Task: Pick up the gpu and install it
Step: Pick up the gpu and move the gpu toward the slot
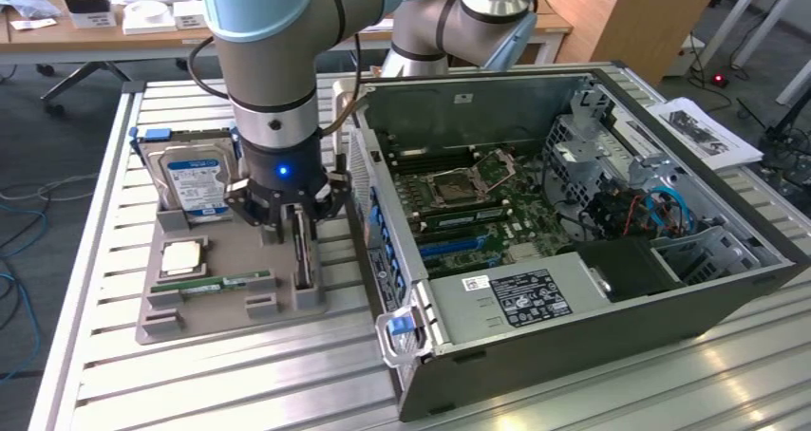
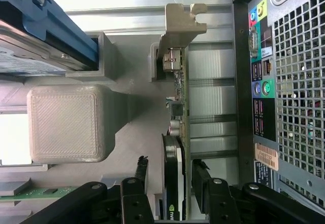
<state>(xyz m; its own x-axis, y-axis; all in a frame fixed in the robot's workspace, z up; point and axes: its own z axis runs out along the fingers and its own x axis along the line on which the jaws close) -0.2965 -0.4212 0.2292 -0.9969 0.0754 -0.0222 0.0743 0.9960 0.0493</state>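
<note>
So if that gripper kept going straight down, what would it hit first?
Probably the gpu, standing on edge in the grey tray directly beneath the gripper, between its open fingers; depth is unclear.

The silver-and-blue robot arm [image 1: 273, 42] reaches straight down, its wrist [image 1: 281, 156] vertical and showing a small blue light. The black gripper [image 1: 298, 224] points downward, its two fingers [image 2: 133, 198] parted with a clear gap between them.
</note>
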